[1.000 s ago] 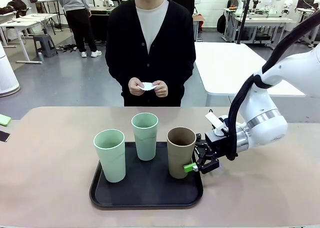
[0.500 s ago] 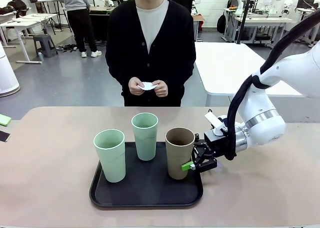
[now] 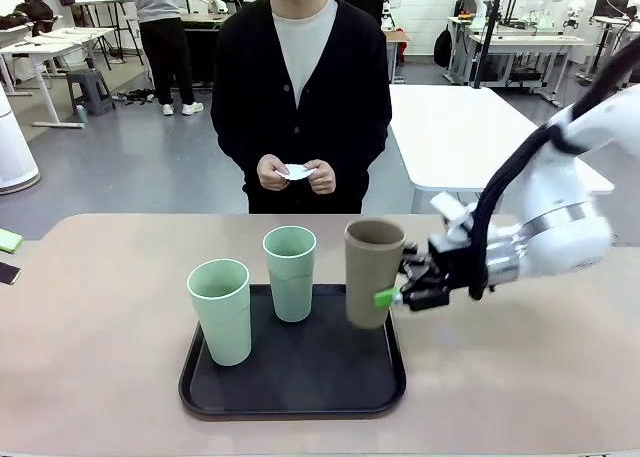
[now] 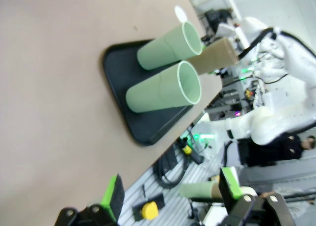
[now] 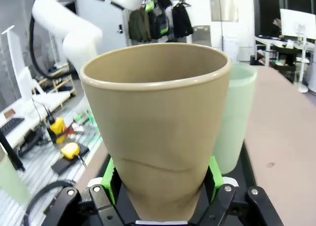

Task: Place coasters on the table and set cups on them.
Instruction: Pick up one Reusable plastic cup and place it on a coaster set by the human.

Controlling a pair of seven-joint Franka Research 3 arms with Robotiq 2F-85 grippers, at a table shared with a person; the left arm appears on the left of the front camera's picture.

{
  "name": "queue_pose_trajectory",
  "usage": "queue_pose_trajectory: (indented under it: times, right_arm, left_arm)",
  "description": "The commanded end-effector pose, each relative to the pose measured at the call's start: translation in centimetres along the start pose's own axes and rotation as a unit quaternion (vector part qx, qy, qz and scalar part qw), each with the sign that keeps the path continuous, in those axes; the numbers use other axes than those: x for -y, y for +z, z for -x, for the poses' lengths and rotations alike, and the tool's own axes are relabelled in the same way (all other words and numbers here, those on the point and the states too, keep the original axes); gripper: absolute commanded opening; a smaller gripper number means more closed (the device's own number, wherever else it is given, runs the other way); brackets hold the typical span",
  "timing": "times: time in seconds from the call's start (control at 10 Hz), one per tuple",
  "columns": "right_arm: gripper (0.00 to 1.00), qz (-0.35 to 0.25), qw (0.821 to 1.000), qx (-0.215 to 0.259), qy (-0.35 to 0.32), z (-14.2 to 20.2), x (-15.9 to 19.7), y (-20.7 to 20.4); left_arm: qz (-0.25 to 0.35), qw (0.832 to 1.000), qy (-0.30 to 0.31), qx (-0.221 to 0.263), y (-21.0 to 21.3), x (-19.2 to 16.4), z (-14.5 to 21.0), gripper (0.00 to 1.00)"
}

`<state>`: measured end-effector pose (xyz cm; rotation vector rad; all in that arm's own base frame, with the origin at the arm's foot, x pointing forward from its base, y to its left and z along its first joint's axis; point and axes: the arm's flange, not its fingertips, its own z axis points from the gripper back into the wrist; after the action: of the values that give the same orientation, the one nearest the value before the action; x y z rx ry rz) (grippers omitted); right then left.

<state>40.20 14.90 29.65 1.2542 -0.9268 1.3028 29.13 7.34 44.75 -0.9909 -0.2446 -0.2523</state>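
Note:
The taupe brown cup [image 3: 374, 272] hangs tilted a little above the right end of the black tray [image 3: 290, 382], with my right gripper [image 3: 388, 297] shut on its lower half. In the right wrist view the brown cup [image 5: 158, 117] sits between the green pads [image 5: 111, 179]. Two mint green cups [image 3: 220, 310] [image 3: 290, 273] stand upright on the tray. Across the beige table [image 3: 520, 377], the person holds a small white coaster [image 3: 295, 172] in both hands. My left gripper [image 4: 172, 190] is open off the table's edge, looking sideways at the green cups [image 4: 165, 90] [image 4: 170, 45] and the brown cup [image 4: 217, 55].
A green item [image 3: 8, 240] and a dark item [image 3: 6, 273] lie at the table's far left edge. A white table [image 3: 470, 127] stands behind on the right. The right arm [image 3: 555, 227] reaches in over the table's right side.
My right gripper has shut on the brown cup and lifted it off the tray, up and slightly right. The green cups and the person's hands have stayed put.

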Motion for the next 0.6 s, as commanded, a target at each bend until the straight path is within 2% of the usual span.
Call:
queue_pose_trajectory:
  times: [0.0, 0.3, 0.5]
  right_arm:
    - [0.0, 0.026, 0.999, -0.009, -0.038, -7.1, -4.1, 1.8]
    - [0.0, 0.044, 0.997, -0.052, -0.037, -13.2, -7.1, 1.5]
    - [0.0, 0.065, 0.994, -0.072, -0.055, -12.9, -6.4, 1.4]
  left_arm:
    - [0.006, 1.0, -0.004, 0.003, -0.1, 0.2, -0.2, 1.0]
    - [0.006, 1.0, -0.004, 0.003, -0.1, 0.2, -0.2, 1.0]
    - [0.006, 1.0, -0.004, 0.003, -0.1, 0.2, -0.2, 1.0]
